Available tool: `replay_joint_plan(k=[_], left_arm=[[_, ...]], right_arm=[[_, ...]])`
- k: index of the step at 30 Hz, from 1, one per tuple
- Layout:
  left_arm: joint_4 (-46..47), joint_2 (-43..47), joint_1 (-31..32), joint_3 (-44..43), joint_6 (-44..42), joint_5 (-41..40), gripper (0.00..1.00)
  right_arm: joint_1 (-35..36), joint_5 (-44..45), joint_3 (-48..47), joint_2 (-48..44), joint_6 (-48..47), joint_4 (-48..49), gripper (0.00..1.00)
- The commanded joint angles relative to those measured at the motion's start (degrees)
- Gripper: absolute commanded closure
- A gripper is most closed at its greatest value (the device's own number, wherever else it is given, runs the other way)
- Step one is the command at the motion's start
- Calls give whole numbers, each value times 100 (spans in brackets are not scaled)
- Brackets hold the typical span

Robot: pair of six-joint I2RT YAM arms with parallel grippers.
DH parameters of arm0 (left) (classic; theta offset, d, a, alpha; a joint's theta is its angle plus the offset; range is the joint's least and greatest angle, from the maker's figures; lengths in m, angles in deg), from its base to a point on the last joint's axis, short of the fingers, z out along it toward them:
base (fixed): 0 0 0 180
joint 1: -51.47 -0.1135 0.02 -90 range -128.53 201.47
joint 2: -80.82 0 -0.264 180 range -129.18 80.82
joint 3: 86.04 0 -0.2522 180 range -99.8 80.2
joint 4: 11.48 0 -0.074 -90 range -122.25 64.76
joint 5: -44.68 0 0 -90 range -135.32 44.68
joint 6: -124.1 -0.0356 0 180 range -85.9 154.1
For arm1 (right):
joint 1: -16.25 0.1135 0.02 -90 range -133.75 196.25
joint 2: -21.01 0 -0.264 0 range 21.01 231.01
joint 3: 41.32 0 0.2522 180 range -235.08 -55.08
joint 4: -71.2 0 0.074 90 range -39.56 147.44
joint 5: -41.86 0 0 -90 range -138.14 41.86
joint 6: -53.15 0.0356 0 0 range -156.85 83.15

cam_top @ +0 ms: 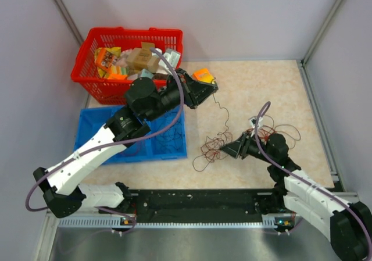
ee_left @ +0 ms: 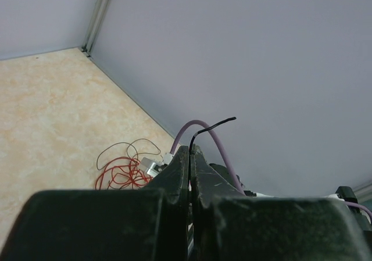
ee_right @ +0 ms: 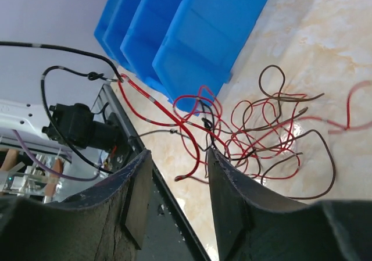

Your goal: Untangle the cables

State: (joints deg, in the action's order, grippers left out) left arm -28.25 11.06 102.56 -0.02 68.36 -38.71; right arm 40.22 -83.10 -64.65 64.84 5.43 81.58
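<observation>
Tension in a single dark strand is what the coming move is judged to turn on: in the top view this strand is seen running from the left gripper, raised near the red basket, down and toward the right to the cables, a loose knot of red and dark loops lying on the table between the blue bin and the right gripper. The right gripper is placed just beside that knot, its tips at the knot's right edge, and is clearly the nearer of the two; a second small cluster is seen behind its wrist. In the left wrist view the jaws are shown pressed together, and a dark wire end is pinched between them, poking up past the tips; red and dark loops lie on the table far below. In the right wrist view the fingers are held apart with a red strand between them, and the tangle is spread ahead of them and to the right, thin red wires woven through darker brown ones in small overlapping loops, with one red strand led off left toward a small knot.
</observation>
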Motion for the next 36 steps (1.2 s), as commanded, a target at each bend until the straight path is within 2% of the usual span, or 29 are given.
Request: replay_joint_plan(k=[1, 6, 13, 14, 15, 17, 18, 21, 22, 23, 25, 29, 33, 36], left_arm=[[327, 243, -3, -257, -130, -55, 100], [134, 296, -3, -274, -165, -64, 100], [98, 366, -3, -257, -183, -72, 100], [81, 349, -3, -257, -183, -72, 100], [81, 357, -11, -257, -192, -81, 100], [63, 384, -11, -283, -200, -81, 100], [-6, 393, -11, -318, -244, -90, 100], [-462, 638, -38, -694, -682, -239, 100], [-656, 778, -38, -914, -1093, -396, 100], [-840, 1006, -29, -1090, -1462, -598, 100], [-973, 1524, -29, -1319, -1991, -1142, 100], [-1096, 2386, -29, -1522, -2608, -2048, 100], [-1307, 2634, -29, -1540, -2758, -2497, 100], [-1509, 2511, -29, -1496, -2793, -2533, 100]], right_arm=[[178, 305, -221, 152, 140, 742, 56], [179, 1051, -467, -76, -80, -127, 53], [187, 956, -687, 186, 43, 222, 54], [196, 939, -705, 257, 104, 353, 56], [187, 921, -714, 318, 209, 511, 63], [187, 990, -740, 441, 359, 670, 96], [179, 1252, -740, 450, 464, 532, 100], [135, 3357, -1003, 337, 938, -1660, 100], [4, 3938, -1065, 354, 1070, -2285, 100], [-163, 4136, -1074, 389, 1080, -2630, 100], [-584, 4356, -1092, 503, 1045, -3001, 100], [-1358, 4155, -1109, 942, 800, -3117, 100], [-1491, 4068, -1153, 1294, 606, -2864, 100], [-1500, 4145, -1179, 1373, 536, -2836, 100]])
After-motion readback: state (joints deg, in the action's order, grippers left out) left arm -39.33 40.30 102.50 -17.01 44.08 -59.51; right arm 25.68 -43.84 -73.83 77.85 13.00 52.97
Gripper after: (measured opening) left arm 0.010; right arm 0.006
